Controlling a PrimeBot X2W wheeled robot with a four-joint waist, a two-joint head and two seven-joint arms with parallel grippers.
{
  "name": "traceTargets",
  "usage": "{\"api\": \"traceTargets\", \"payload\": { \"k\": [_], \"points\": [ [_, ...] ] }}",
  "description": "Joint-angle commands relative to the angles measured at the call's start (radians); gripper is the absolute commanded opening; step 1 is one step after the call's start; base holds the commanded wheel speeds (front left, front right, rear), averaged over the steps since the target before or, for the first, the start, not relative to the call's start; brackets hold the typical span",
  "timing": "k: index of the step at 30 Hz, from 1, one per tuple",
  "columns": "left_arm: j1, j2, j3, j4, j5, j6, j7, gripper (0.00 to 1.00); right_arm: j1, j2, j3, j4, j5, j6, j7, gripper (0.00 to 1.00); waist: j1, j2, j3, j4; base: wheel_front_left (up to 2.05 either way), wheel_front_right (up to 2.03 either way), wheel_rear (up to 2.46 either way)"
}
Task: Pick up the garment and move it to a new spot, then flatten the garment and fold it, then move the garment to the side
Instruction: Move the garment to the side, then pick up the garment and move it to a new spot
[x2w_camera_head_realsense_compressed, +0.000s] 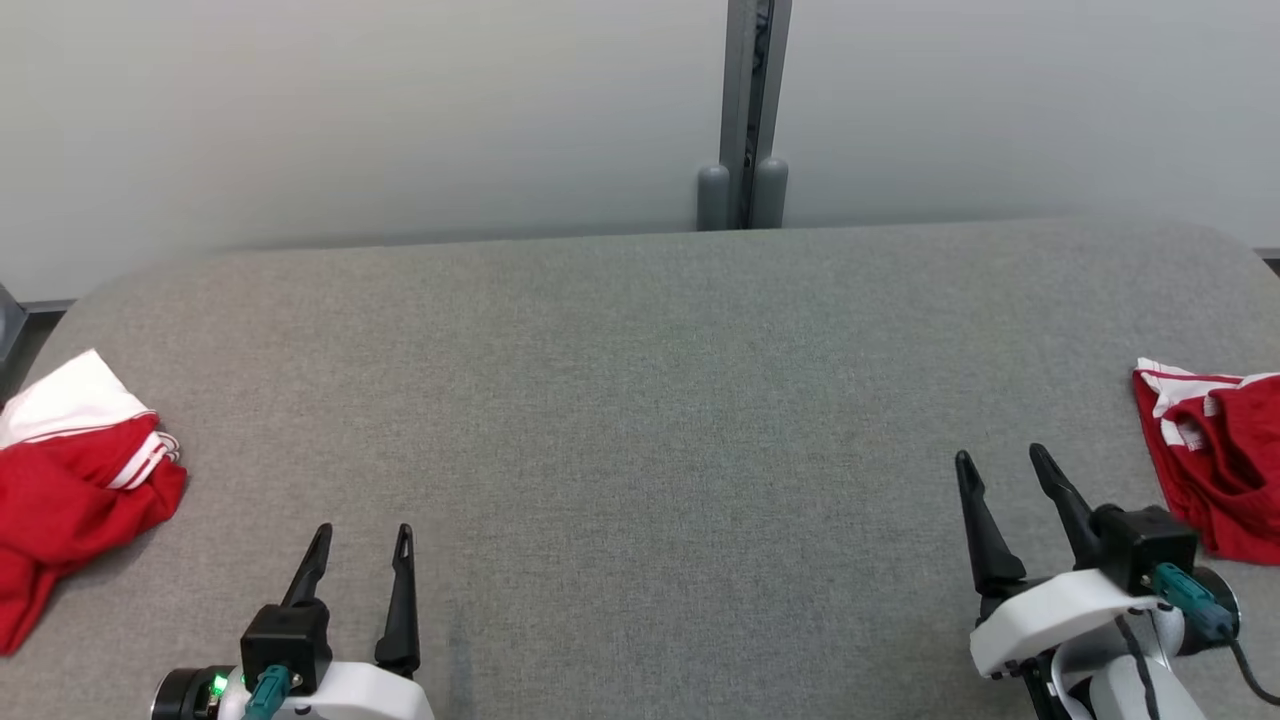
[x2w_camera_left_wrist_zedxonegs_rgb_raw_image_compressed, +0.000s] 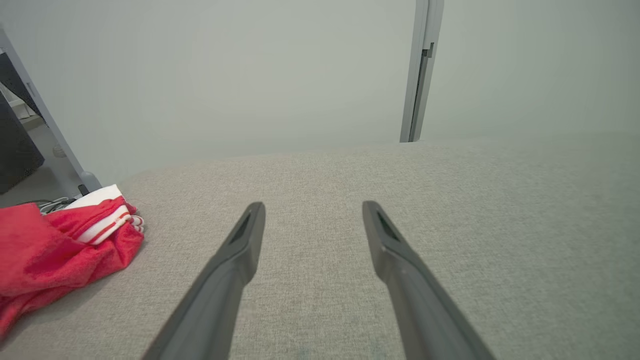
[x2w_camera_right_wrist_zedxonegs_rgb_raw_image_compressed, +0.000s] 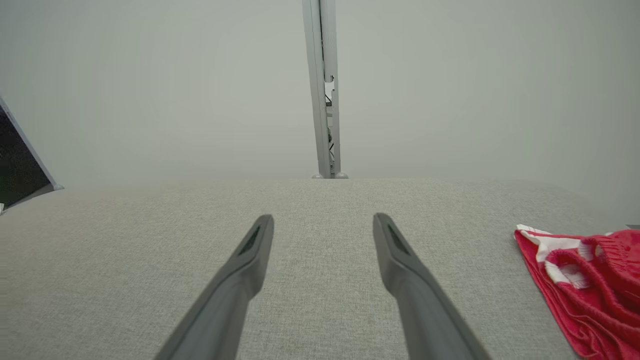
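Grey woven cloth covers the table (x2w_camera_head_realsense_compressed: 640, 380), a broad padded top with rounded far corners that runs up to a pale wall (x2w_camera_head_realsense_compressed: 350, 110). A grey metal post (x2w_camera_head_realsense_compressed: 746, 100) rises against that wall just behind the table's far edge, near the middle.

Two crumpled pieces of red clothing with white trim lie on the cloth, well apart, one at each side. The left garment (x2w_camera_head_realsense_compressed: 70, 500) sits at the table's left edge, bunched in a heap, with a white panel on its far end and white stripes along a red band. Part of it runs out of the head view. The right garment (x2w_camera_head_realsense_compressed: 1215, 480) lies at the right edge, also cut off by the frame. The right wrist view shows a gathered red band and white striped trim, so it may be a pair of shorts, though the folds make that hard to settle.

The left gripper (x2w_camera_head_realsense_compressed: 363, 530) hangs low at the near edge, left of centre. Its two dark fingers are spread wide and point toward the wall, with only grey cloth between them. It is near the left garment but clear of it. The right gripper (x2w_camera_head_realsense_compressed: 1000, 455) is at the near right, tilted a little leftward, its fingers likewise spread wide apart over the cloth. It stands just beside the right garment without touching it.
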Motion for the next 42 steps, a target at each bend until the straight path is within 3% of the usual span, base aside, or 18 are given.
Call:
{"api": "traceTargets", "payload": {
  "k": [1, 23, 29, 42],
  "points": [
    [0.008, 0.003, 0.008, -0.002, -0.006, 0.007, -0.002, 1.0, 0.013, -0.006, -0.006, -0.01, 0.023, 0.0, -0.005, 1.0, 0.0, -0.0001, -0.01, 0.004, 0.0, 0.0, 0.0],
    [0.022, 0.003, 0.03, -0.011, -0.018, 0.017, -0.002, 1.0, 0.037, -0.005, 0.029, -0.019, 0.042, 0.0, -0.005, 1.0, 0.0, -0.0001, -0.013, 0.01, 0.0, 0.0, 0.0],
    [0.009, 0.003, 0.043, -0.007, -0.016, 0.025, -0.002, 1.0, 0.026, -0.005, 0.046, -0.03, 0.045, 0.0, -0.005, 1.0, 0.0, -0.0001, 0.005, 0.088, 0.0, 0.0, 0.0],
    [0.03, 0.003, 0.113, 0.0, -0.012, 0.032, -0.002, 1.0, 0.018, -0.006, 0.097, -0.027, 0.048, 0.0, -0.005, 1.0, 0.0, -0.0001, 0.026, 0.346, 0.0, 0.0, 0.0]
  ]
}}
